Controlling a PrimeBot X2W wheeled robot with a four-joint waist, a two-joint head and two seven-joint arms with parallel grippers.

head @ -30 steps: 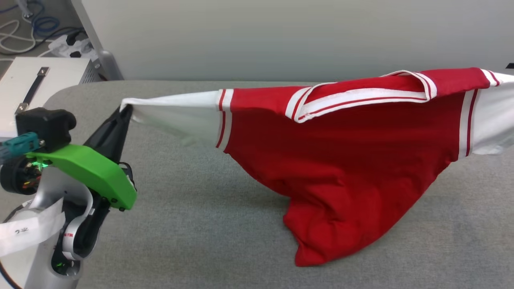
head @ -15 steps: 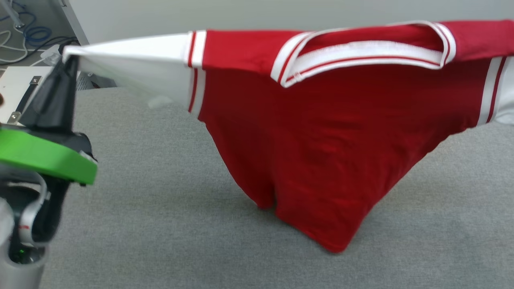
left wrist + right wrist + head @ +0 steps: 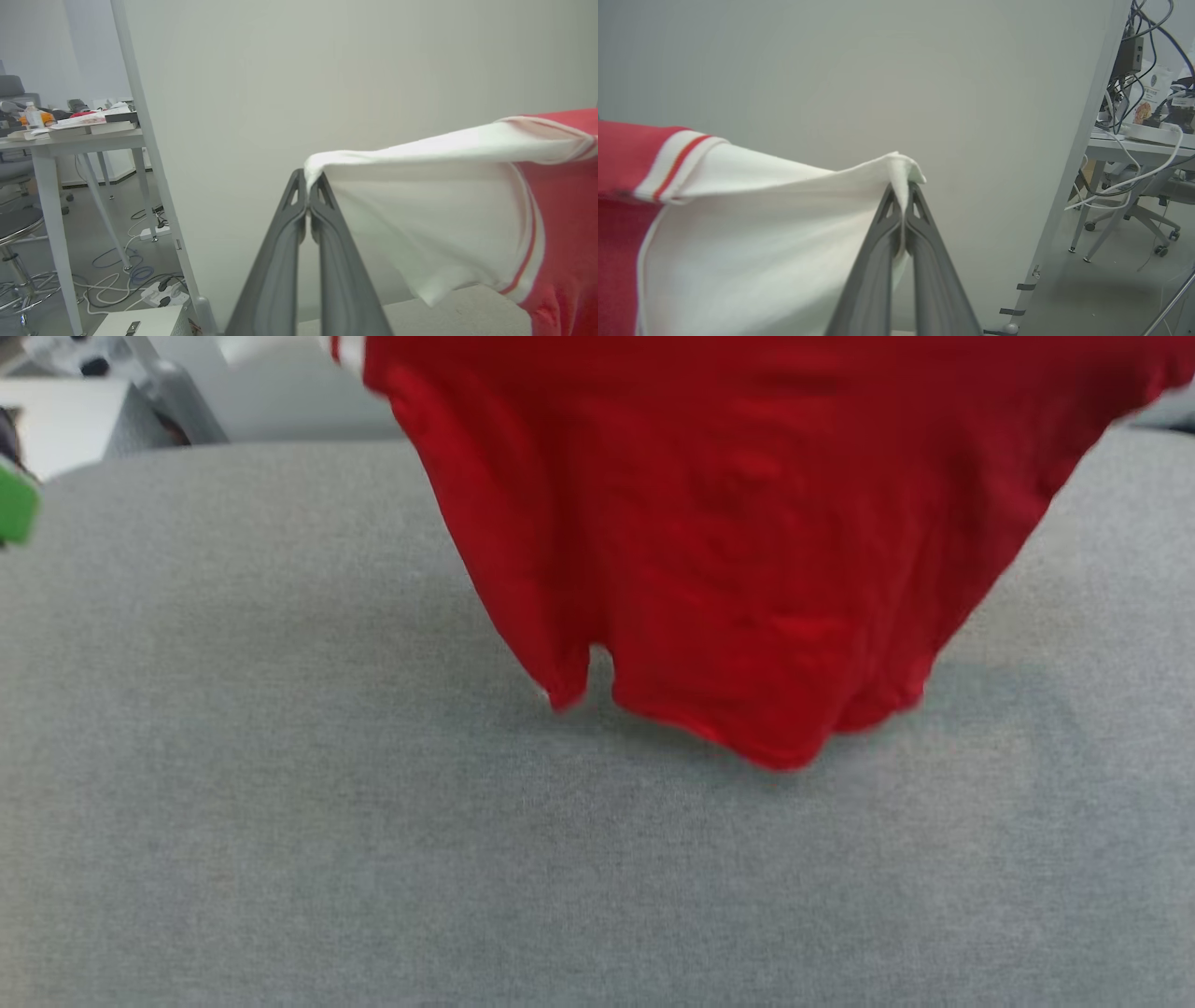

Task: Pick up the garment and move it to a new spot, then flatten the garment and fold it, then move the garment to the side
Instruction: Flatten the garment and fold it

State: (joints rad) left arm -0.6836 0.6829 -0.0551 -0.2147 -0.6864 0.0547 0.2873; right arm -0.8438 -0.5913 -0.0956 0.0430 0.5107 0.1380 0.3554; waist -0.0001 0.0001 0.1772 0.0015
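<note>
The garment point(image 3: 728, 541), a red jersey T-shirt with white sleeves, hangs stretched above the grey table point(image 3: 280, 821), its lower hem dangling just over the cloth. In the left wrist view my left gripper point(image 3: 308, 179) is shut on the tip of one white sleeve point(image 3: 420, 214), pulled taut toward the red body. In the right wrist view my right gripper point(image 3: 903, 189) is shut on the tip of the other white sleeve point(image 3: 761, 233). The printed face is hidden.
A pale partition wall point(image 3: 327, 84) stands behind the table. A white desk point(image 3: 70, 135) with clutter and floor cables point(image 3: 140, 280) sit left of it. Another desk with cables point(image 3: 1134, 135) and a chair sit to the right.
Both grippers have lifted the garment higher, so its collar and sleeves have risen out of the head view's top. The hem has come off the table and hangs free.
</note>
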